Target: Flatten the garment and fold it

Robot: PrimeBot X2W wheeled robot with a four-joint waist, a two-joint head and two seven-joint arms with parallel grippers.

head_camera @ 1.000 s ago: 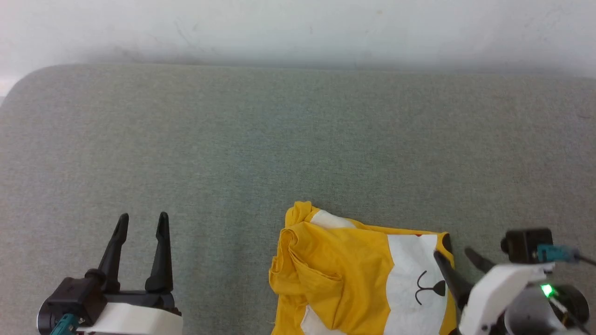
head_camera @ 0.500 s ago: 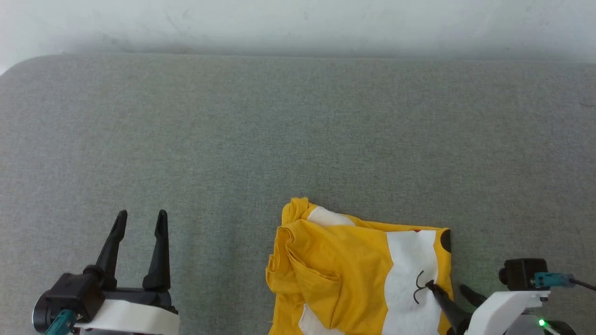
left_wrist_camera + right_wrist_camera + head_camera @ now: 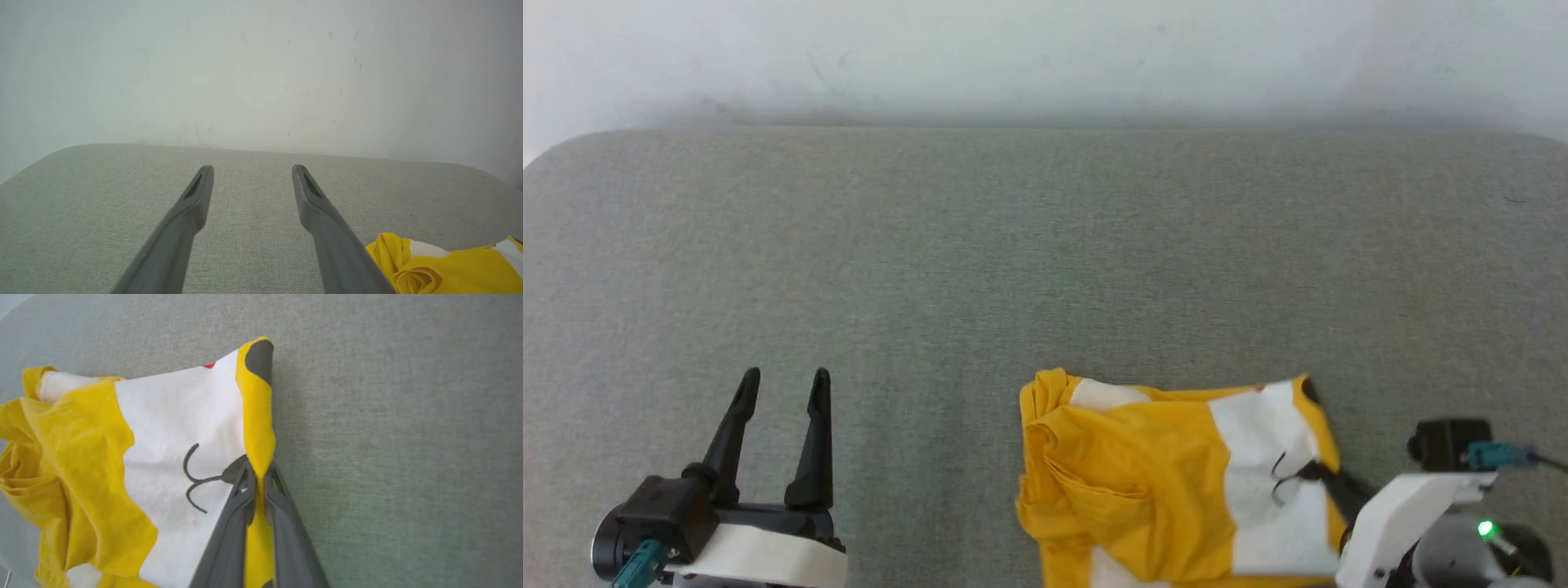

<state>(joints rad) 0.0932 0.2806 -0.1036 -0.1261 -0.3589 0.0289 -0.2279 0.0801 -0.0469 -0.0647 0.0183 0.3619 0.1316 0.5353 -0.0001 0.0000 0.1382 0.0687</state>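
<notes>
Starting on my left: my left tool (image 3: 786,374) is out over the grey-green fabric worktop (image 3: 1045,245) with its two fingers spread apart and nothing between them. It's well above the surface, not touching it. Ahead of the left tool (image 3: 253,168) there's bare fabric running up to the pale wall (image 3: 261,61).

Off to the right of that tool, well apart from it, is the garment (image 3: 1143,465) — a yellow T-shirt lying rumpled on the worktop. The end nearest my left tool is the bunched, rolled-up yellow part, which pokes in beside the right finger in the left wrist view. The garment (image 3: 441,265) isn't flat at all there, with lots of folds stacked on each other.

Further right the cloth smooths out into a big white patch (image 3: 175,416) with a thin black line mark (image 3: 196,482) sitting just left of my right tool's fingertips. My right tool (image 3: 257,467) is clamped tight on the garment's right-hand yellow edge, roughly halfway along it. The fingers are pressed together with a strip of yellow pinched between them, and the cloth gathers up into the pinch. Ahead of that tool, at the garment's far corner, there's a dark patch (image 3: 259,359), and a sliver of red (image 3: 209,365) just left of it. Right of my right tool (image 3: 1313,470) it's plain worktop.
</notes>
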